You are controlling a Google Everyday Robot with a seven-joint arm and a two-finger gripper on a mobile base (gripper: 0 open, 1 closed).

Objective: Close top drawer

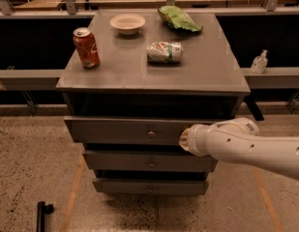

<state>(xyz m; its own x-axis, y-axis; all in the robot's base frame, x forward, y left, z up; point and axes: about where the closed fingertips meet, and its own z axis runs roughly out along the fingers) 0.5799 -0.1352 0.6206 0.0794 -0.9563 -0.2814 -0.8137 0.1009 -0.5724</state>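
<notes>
the wide, shallow grey-painted wooden top drawer, uppermost of 3, looks partly pulled out of the grey cabinet, its long axis running left to right. the white arm's gripper sits against the drawer front, just right of the small round metal knob, so the closing push runs straight ahead into the cabinet. the jaws are hidden, so i cannot tell how far open they are or whether they hold anything.

Lab, speckled floor, railings, tool against top drawer

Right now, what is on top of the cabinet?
Red can, white bowl, green bag and a can on its side. The gripper is at the top drawer, whose inside is hidden.
</notes>
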